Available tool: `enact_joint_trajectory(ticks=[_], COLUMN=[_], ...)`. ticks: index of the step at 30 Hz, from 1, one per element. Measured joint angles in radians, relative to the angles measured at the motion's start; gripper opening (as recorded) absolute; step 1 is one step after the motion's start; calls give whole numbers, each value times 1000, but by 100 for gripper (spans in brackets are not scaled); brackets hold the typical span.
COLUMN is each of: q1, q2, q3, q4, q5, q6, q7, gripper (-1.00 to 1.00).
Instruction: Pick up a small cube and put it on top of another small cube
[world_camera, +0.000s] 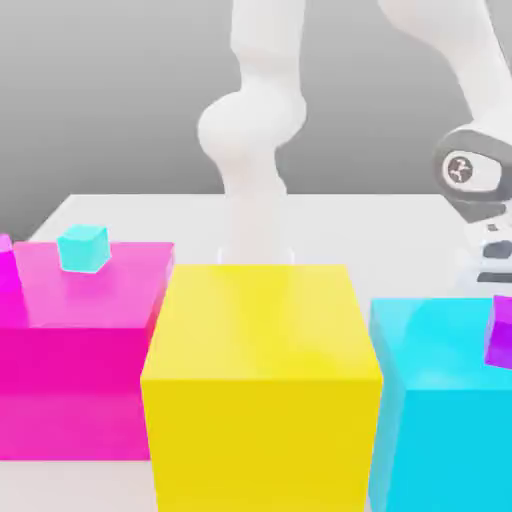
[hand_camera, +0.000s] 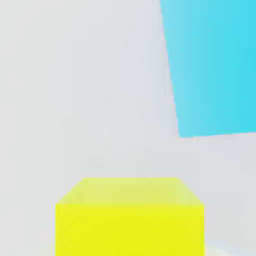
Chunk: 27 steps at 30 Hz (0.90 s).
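Note:
A small yellow cube (hand_camera: 129, 217) sits very close under the hand in the hand view, on the white table. My gripper (world_camera: 493, 265) is low at the exterior view's right, behind the large cyan block (world_camera: 440, 400), which hides its lower end; it is shut, and the yellow cube lies right where it grips. A small cyan cube (world_camera: 82, 248) rests on the large magenta block (world_camera: 80, 350). A small purple cube (world_camera: 500, 332) stands on the cyan block's top at the right edge. A small magenta cube (world_camera: 5, 262) shows at the far left edge.
A large yellow block (world_camera: 262, 390) stands in the middle front between the magenta and cyan blocks. The arm's white base column (world_camera: 255, 200) rises behind it. The cyan block (hand_camera: 215, 65) lies close beside the hand on the white table (hand_camera: 75, 100).

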Motion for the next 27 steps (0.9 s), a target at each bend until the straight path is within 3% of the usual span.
enact_joint_trajectory(ticks=[4, 13, 17, 18, 24, 27], q1=[-44, -181, -251, -269, -299, -279], q2=[-50, -123, -78, -65, -59, -86], q3=[-20, -79, -91, -83, -68, -40], q4=[127, 372, 311, 288, 276, 326], q5=[-39, 7, 59, 66, 66, 53], q6=[-172, -562, -482, -447, -430, -507], q7=[-94, -417, -476, -482, -483, -475], gripper=[-100, -100, -100, 100, 100, 100])
